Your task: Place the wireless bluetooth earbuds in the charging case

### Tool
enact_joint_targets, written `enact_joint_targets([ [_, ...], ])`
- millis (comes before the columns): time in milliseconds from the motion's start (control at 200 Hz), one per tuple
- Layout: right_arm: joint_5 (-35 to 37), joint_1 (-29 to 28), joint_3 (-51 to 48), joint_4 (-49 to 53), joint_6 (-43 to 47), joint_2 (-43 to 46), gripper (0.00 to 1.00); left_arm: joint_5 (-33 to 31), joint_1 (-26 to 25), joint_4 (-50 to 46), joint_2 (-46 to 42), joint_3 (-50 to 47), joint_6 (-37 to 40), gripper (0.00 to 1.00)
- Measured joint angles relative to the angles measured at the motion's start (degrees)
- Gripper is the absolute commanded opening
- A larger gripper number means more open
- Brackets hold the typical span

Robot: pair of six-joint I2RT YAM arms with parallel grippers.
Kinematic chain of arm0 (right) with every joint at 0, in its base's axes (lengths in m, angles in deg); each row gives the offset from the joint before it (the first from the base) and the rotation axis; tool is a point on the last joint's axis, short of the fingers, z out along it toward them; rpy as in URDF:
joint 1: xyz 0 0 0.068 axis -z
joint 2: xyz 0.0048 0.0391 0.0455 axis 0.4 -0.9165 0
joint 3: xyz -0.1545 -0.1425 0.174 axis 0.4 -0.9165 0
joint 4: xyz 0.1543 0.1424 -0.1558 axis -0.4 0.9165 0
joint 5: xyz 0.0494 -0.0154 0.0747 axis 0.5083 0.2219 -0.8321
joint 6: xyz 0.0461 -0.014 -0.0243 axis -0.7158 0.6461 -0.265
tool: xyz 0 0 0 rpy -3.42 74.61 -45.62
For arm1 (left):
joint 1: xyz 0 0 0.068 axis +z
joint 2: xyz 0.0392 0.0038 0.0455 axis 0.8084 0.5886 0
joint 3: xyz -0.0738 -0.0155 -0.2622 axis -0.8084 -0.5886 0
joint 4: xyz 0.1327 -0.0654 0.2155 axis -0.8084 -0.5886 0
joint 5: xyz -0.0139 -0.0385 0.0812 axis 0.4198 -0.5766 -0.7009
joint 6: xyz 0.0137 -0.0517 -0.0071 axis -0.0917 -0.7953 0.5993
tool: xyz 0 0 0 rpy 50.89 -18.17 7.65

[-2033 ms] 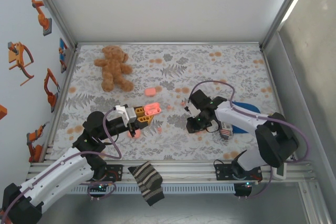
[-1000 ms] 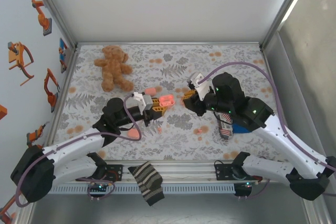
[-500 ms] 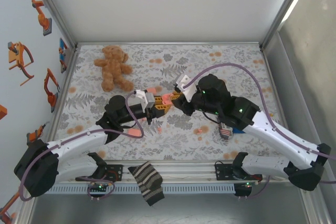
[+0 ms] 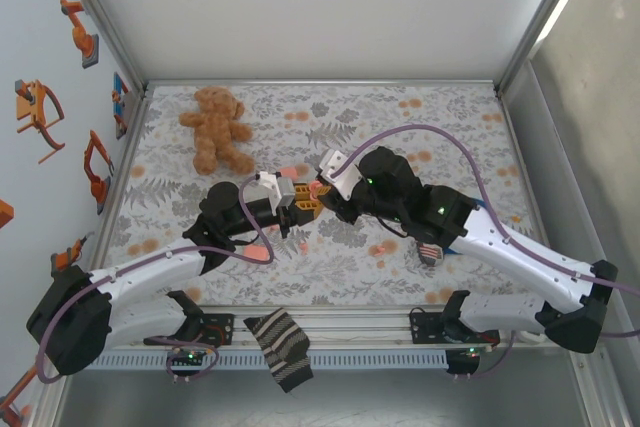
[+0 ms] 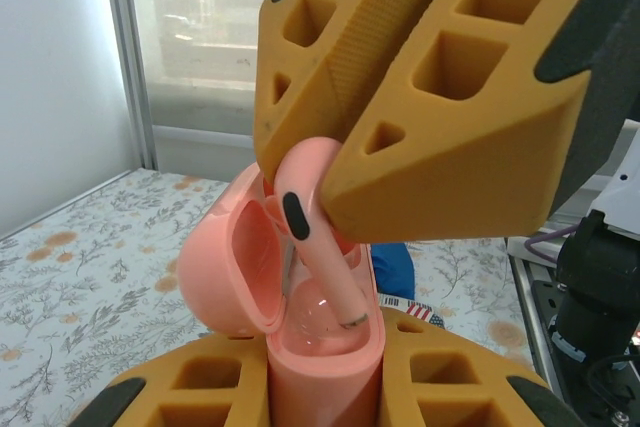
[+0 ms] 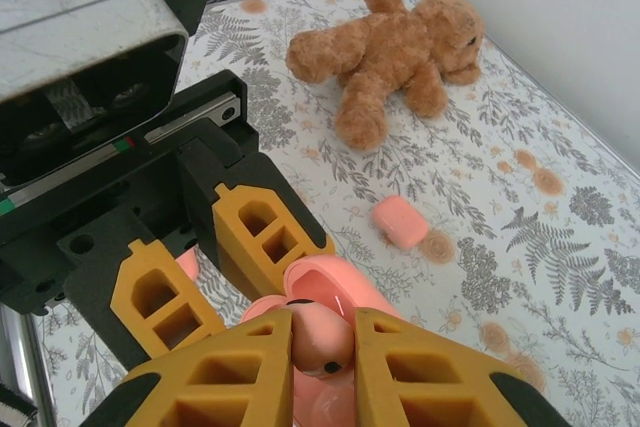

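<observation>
While the left gripper [image 4: 299, 206] clamps the charging case [image 5: 228, 272] upright above mid-table with its lid swung open, the right gripper [image 6: 322, 349] meets it from above, jaws pinched on one earbud [image 5: 316, 239]. The bud's head sits between the orange fingers [image 5: 440, 97], and its stem tip dips into the case's open well. A second pink case [image 6: 400, 222] lies on the floral cloth [image 6: 560, 247] near the teddy bear [image 6: 400, 47].

No legible lettering, brand or number — just wordless orange robot-arm stickers [image 4: 40, 112] on the left wall [image 4: 35, 42]
</observation>
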Motion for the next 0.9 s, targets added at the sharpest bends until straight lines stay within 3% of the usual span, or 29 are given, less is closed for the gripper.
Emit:
enact_joint_targets([
  [901,4.4,-1.9,0.0,-0.1,1.2,-1.7,0.23,0.0,-0.2,-0.7,-0.2,0.0,-0.4,0.0],
])
